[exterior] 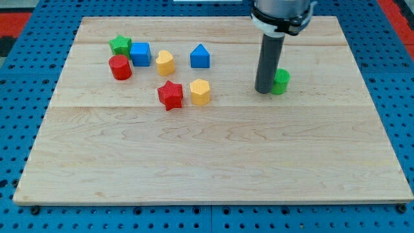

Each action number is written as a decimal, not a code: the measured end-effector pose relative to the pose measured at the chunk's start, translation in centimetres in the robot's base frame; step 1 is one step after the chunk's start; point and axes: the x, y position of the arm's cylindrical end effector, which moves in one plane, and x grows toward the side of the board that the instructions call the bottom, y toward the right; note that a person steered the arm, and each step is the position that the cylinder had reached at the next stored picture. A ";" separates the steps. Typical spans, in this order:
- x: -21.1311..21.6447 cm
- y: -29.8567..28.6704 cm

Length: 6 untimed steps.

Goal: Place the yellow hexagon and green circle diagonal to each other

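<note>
A pale wooden plank tabletop (213, 162) lies on a blue perforated base (13, 129), and eight small coloured blocks sit in its upper half. The end effector is a straight dark rod with no jaws, so it has nothing to open or close and grips nothing; my tip (264, 91) rests on the tabletop at about two o'clock from the board's centre.

The green circle block (281, 81) stands just at three o'clock of my tip, touching or nearly touching the rod, which hides its left edge. The exact contact cannot be made out.

The yellow hexagon block (200, 92) sits well apart from my tip, at nine o'clock of it, near the board's middle line. So the green circle block lies at roughly three o'clock of the yellow hexagon block, only slightly higher in the view, with the rod between them.

A red star block (171, 95) lies just beside the yellow hexagon block at its nine o'clock. A blue block with a pointed, house-like top (200, 56) stands at twelve o'clock of the yellow hexagon block. A second yellow block, rounded and heart-like (164, 62), lies at eleven o'clock of it.

Further toward ten o'clock on the board, three blocks cluster: a blue cube (140, 54), a green star block (119, 44) touching its upper left, and a red cylinder block (119, 67) just below them.
</note>
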 end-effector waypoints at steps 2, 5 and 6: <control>0.8 3.0; 0.2 4.3; -2.2 1.3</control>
